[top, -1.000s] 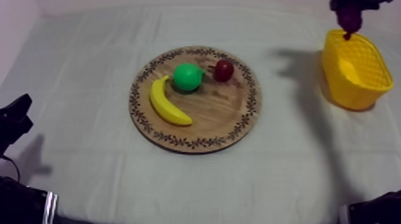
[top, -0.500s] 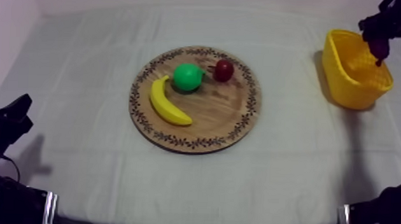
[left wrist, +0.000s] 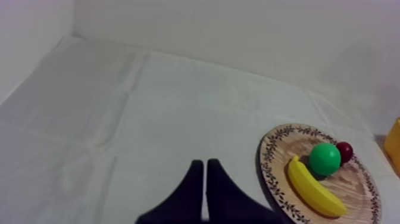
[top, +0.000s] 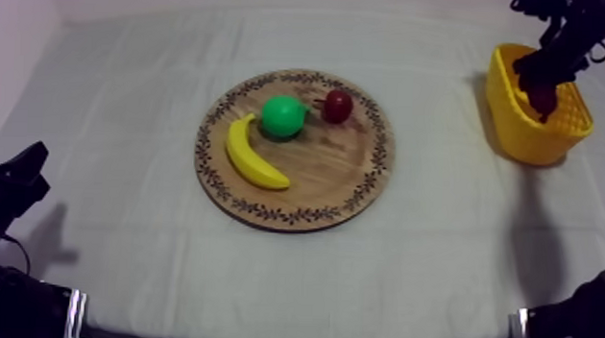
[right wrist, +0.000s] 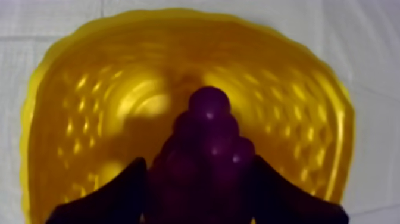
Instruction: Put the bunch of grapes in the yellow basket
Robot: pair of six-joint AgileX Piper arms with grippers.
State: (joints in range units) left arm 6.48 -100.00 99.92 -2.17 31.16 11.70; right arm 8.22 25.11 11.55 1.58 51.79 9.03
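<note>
You have one bunch of grapes [top: 542,101], and it sits between the two black fingers of your right gripper [top: 548,72], at the upper right of the top view. In the right wrist view the fingers [right wrist: 110,193] are opening on both sides of the bunch [right wrist: 208,143], whose tip points into the basket [right wrist: 89,119]. The grapes hang over the open mouth of the basket; you cannot tell whether they touch its floor.

There is one yellow basket [top: 519,130], close to the right edge of the top view, with its far rim under the right arm. One board [top: 335,167] lies at the middle of the cloth [top: 125,126], well apart from the basket, with bare cloth between them. On the board you count one banana [top: 254,158], one pear [top: 283,116] just beside it, and one small red fruit [top: 338,106] near the pear.

Your left gripper [top: 16,180] sits low at the left edge of the top view. In the left wrist view its fingers [left wrist: 193,184] lie together as a narrow wedge, holding nothing, over bare cloth beside the board.
</note>
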